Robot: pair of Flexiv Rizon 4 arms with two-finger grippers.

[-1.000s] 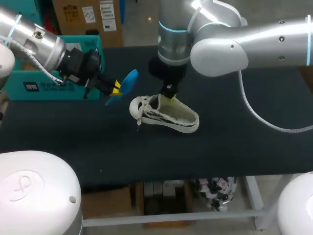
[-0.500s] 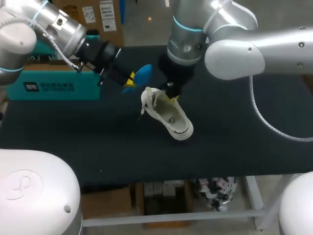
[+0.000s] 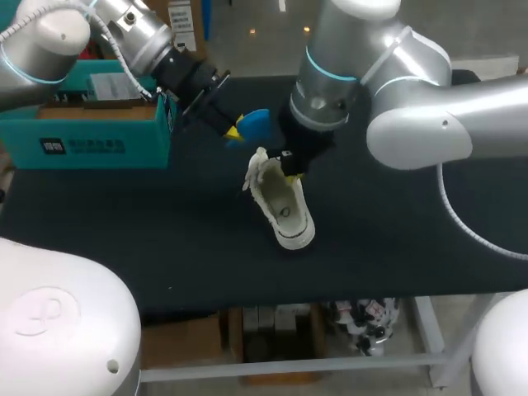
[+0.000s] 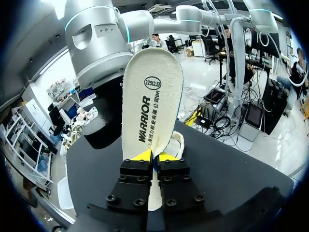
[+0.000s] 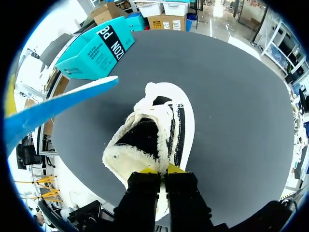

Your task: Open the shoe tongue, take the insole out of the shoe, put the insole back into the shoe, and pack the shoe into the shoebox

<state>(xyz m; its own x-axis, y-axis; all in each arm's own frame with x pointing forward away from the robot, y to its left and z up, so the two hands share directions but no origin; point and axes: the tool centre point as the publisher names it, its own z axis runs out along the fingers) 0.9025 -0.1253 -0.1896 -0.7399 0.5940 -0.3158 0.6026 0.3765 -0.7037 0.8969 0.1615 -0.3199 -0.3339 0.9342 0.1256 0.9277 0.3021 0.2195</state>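
Observation:
A white shoe [image 3: 282,206] with black stripes lies on the black table [image 3: 124,223], its length running toward the front edge. My right gripper [image 3: 289,170] is shut on the rim of the shoe's opening. In the right wrist view the yellow tips [image 5: 163,170] pinch the fleecy collar of the shoe [image 5: 159,121]. My left gripper [image 3: 234,132] holds the insole [image 3: 255,122] in the air just behind and left of the shoe. The insole [image 4: 152,96] stands upright between the left gripper's tips [image 4: 153,157], cream side facing the camera, blue side [image 5: 58,104] facing the shoe.
The teal shoebox [image 3: 91,124] stands at the table's back left, behind my left arm; it also shows beyond the shoe as the shoebox [image 5: 94,46]. Bare black table surrounds the shoe toward the front and right.
The right gripper has swung the shoe from lying crosswise to pointing at the front edge. The left arm carried the insole rightward and back, closer to the shoe.

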